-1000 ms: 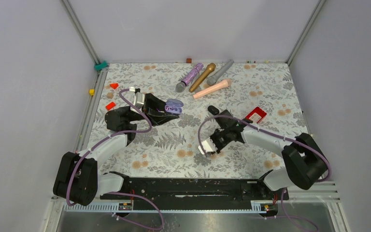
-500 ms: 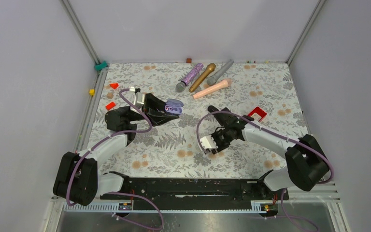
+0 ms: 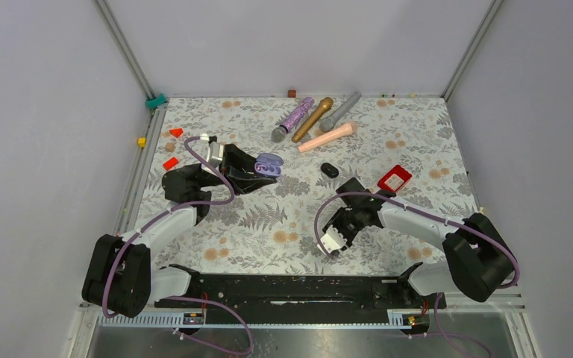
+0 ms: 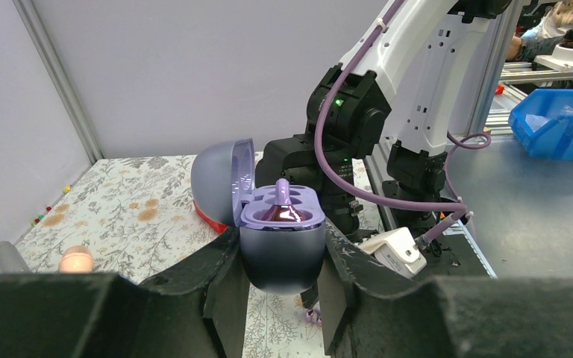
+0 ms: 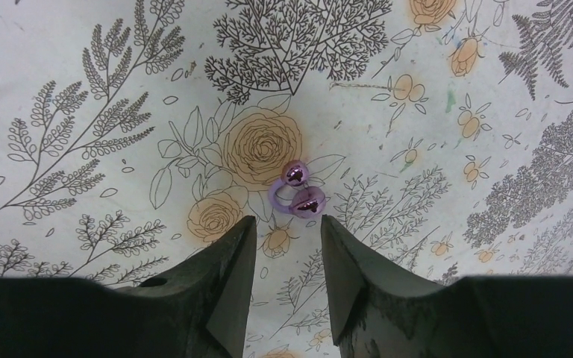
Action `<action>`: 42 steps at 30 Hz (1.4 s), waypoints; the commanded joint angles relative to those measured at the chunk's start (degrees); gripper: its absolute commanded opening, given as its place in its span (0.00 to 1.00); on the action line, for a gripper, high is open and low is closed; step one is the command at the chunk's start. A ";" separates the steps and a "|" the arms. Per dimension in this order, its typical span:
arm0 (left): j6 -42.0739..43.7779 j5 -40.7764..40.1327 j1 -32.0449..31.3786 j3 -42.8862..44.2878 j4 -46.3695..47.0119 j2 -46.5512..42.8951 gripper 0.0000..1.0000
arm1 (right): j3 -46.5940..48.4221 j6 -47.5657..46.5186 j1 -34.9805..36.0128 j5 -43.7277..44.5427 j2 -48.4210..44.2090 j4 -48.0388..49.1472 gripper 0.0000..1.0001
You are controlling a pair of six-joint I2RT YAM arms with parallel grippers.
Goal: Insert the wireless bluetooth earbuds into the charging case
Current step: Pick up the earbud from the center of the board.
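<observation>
My left gripper [image 4: 281, 245] is shut on the purple charging case [image 4: 280, 253], held above the table with its lid open. One glossy purple earbud [image 4: 283, 210] sits in a socket of the case. From above, the same case [image 3: 268, 164] shows at the tip of the left gripper [image 3: 262, 170]. Another purple earbud [image 5: 300, 192] lies on the floral mat, just beyond the tips of my right gripper [image 5: 287, 221]. That gripper is open and points down at the mat without touching the earbud. In the top view the right gripper [image 3: 343, 218] hides this earbud.
A black oval case [image 3: 329, 169] and a red packet [image 3: 395, 177] lie beyond the right gripper. Several microphones [image 3: 317, 119] lie at the back of the mat. Small red pieces [image 3: 171, 162] sit at the left edge.
The right gripper has moved nearer and a little right, uncovering the black case, and its jaws have opened wider. The left arm and the purple case have not moved.
</observation>
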 commanded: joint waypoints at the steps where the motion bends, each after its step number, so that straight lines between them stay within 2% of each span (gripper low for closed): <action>1: 0.07 0.61 0.31 1.84 3.20 -1.44 0.17 | -1.42 -3.55 0.78 0.51 0.45 1.61 0.44; 8: 0.01 0.58 0.27 1.88 3.14 -1.49 0.17 | -2.86 -3.71 0.95 0.46 0.19 2.57 0.41; 28: -0.20 0.61 0.28 2.04 3.12 -0.98 0.17 | -4.31 -2.65 2.51 0.12 1.72 9.63 0.41; 42: -0.52 0.51 0.23 2.17 3.23 -0.77 0.17 | -2.32 1.38 4.48 -0.29 5.12 11.54 0.21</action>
